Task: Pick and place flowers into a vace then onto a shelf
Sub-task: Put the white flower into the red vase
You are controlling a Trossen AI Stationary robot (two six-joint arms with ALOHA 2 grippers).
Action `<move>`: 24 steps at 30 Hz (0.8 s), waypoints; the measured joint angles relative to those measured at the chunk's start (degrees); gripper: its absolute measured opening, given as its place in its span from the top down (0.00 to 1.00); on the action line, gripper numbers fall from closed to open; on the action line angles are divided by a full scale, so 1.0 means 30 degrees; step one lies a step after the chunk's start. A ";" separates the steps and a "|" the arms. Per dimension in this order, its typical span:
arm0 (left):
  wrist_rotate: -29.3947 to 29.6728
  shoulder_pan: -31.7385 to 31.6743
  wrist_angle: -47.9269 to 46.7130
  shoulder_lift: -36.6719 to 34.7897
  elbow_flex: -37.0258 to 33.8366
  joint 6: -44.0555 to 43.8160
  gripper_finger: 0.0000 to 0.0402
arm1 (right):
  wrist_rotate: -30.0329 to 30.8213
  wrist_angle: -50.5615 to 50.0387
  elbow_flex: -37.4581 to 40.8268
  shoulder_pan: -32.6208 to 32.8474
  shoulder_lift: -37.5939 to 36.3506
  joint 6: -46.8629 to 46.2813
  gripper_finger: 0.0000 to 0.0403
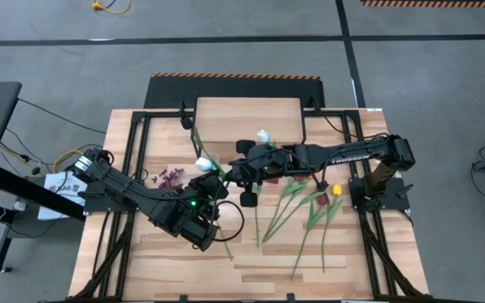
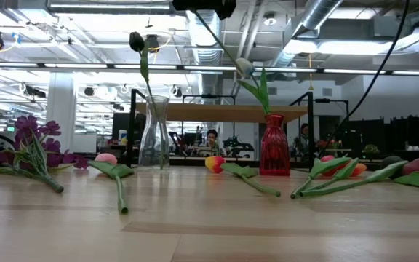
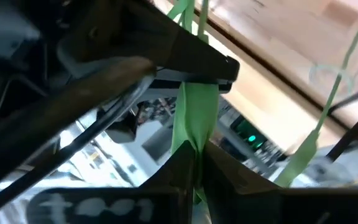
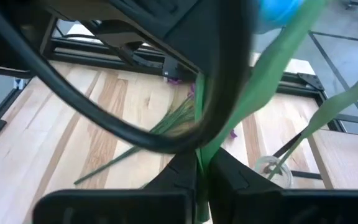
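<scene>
Both tools carry a flower above the middle of the tabletop [image 1: 158,261]. The left tool [image 3: 194,158] is closed on a green stem [image 3: 194,118]. The right tool [image 4: 199,163] is likewise closed on a stem [image 4: 253,87]. In the low view, a dark-headed tulip [image 2: 137,41] stands in the clear vase [image 2: 153,135], stem near upright; a pale tulip [image 2: 244,67] stands in the red vase [image 2: 274,145], a held flower's stem running obliquely up to the tool overhead. The shelf [image 2: 228,111] lies behind both vases. Judged nearest to lowering: the held flower, stem end down.

Glossy red vase [image 2: 274,145], pale-wood tabletop [image 2: 209,218]
</scene>
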State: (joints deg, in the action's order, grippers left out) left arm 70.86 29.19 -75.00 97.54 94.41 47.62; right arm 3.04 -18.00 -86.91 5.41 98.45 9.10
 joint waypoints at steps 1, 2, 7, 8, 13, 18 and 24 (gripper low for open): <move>0.0079 0.0005 0.0036 0.0000 0.0000 -0.0737 0.97 | -0.0015 0.0000 0.0000 0.0004 0.0000 0.0000 0.98; 0.0211 0.0007 0.0096 0.0000 0.0000 -0.1374 0.97 | -0.0017 0.0000 0.0000 0.0031 0.0000 -0.0007 0.98; 0.0647 0.0015 0.0310 0.0000 0.0000 -0.2224 0.94 | -0.0007 -0.0049 -0.0022 0.0058 -0.0029 -0.0007 0.99; 0.0722 0.0022 0.0378 0.0000 0.0000 -0.2238 0.92 | 0.0008 -0.0074 -0.0020 0.0058 -0.0024 -0.0007 0.99; 0.1852 0.0299 0.0688 0.0003 0.0000 -0.3525 0.81 | -0.0012 -0.0153 -0.0022 0.0058 -0.0022 -0.0007 0.99; 0.4408 0.0501 0.0780 0.0008 -0.0007 -0.5018 0.69 | -0.0034 -0.0070 -0.0066 0.0058 -0.0066 -0.0015 0.99; 0.5332 0.1299 0.0696 -0.0245 -0.0007 -0.5993 0.59 | -0.0063 -0.0285 -0.0044 0.0063 -0.0036 -0.0062 0.99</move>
State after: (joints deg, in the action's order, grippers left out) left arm 86.86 33.09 -72.91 96.80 94.39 29.64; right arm 2.85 -18.85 -87.05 5.60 98.35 8.92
